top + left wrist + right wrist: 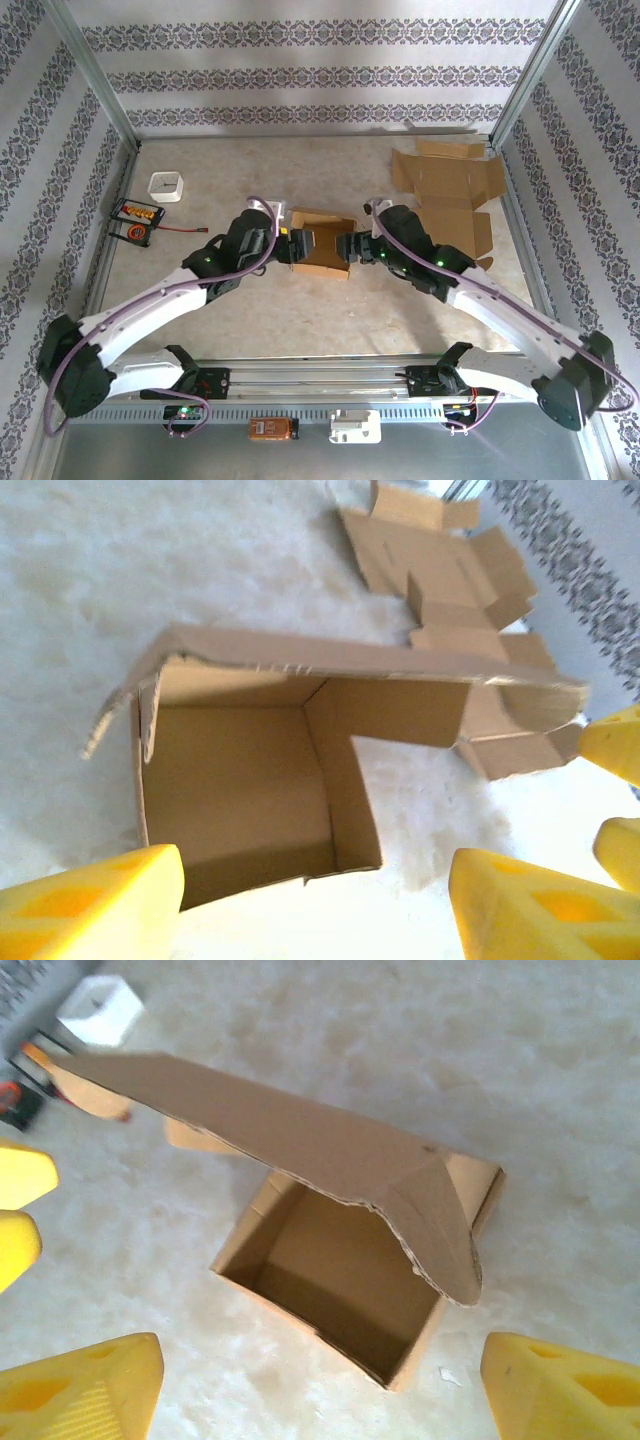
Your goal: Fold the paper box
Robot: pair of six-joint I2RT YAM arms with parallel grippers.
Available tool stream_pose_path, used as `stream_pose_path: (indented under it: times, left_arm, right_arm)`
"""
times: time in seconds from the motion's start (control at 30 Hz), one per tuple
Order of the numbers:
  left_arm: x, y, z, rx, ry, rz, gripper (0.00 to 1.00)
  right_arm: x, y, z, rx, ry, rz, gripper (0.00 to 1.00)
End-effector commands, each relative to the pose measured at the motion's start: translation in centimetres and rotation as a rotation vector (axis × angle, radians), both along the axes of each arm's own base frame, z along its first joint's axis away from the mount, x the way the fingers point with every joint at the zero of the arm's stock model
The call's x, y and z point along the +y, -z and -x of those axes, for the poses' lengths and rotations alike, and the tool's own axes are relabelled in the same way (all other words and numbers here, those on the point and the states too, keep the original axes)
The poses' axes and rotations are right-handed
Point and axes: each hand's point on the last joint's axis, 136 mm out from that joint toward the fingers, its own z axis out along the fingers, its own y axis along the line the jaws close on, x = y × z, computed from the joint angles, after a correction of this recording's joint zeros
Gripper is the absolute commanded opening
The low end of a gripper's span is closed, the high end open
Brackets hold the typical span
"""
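Observation:
The brown paper box (320,243) sits mid-table with its mouth open and its lid flap raised. In the left wrist view the box (240,780) shows its hollow inside, and the lid (350,660) slants over it. The right wrist view looks down into the box (330,1280) under the tilted lid (300,1140). My left gripper (290,245) (310,910) is at the box's left side, open and holding nothing. My right gripper (348,245) (320,1390) is at the box's right side, also open with nothing between its yellow fingers (560,1390).
An unfolded flat cardboard blank (450,195) (440,570) lies at the back right. A small white cube (165,186) (100,1010) and a black device with orange parts (135,220) sit at the back left. Metal frame posts and patterned walls enclose the table.

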Motion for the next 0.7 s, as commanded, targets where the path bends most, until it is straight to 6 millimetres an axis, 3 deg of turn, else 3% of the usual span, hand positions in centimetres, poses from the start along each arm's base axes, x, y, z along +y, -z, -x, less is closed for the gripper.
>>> stream_pose_path:
  times: [0.0,0.1,0.2,0.3,0.4,0.67]
  left_arm:
    - [1.4,-3.1,0.4,-0.075,-0.037,-0.025,0.71]
    - [3.4,-6.4,-0.9,-0.118,-0.134,-0.062,0.71]
    - [5.6,-9.1,-3.3,-0.068,-0.221,-0.053,0.69]
    - [6.3,-10.1,-5.6,0.028,-0.233,0.014,0.65]
    - [5.5,-9.7,-7.5,0.14,-0.172,0.058,0.61]
    - [2.1,-4.1,-10.7,0.377,-0.062,0.164,0.56]
  right_arm:
    - [-0.2,-2.9,0.9,-0.043,-0.005,-0.083,0.85]
    - [-1.0,-5.4,0.0,-0.059,0.067,-0.146,0.85]
    - [-1.4,-6.5,-1.8,0.02,0.115,-0.228,0.84]
    - [-1.5,-6.8,-3.8,0.105,0.145,-0.303,0.83]
    - [-1.7,-6.3,-5.4,0.17,0.174,-0.349,0.81]
    - [-2.8,-3.0,-8.0,0.254,0.228,-0.349,0.73]
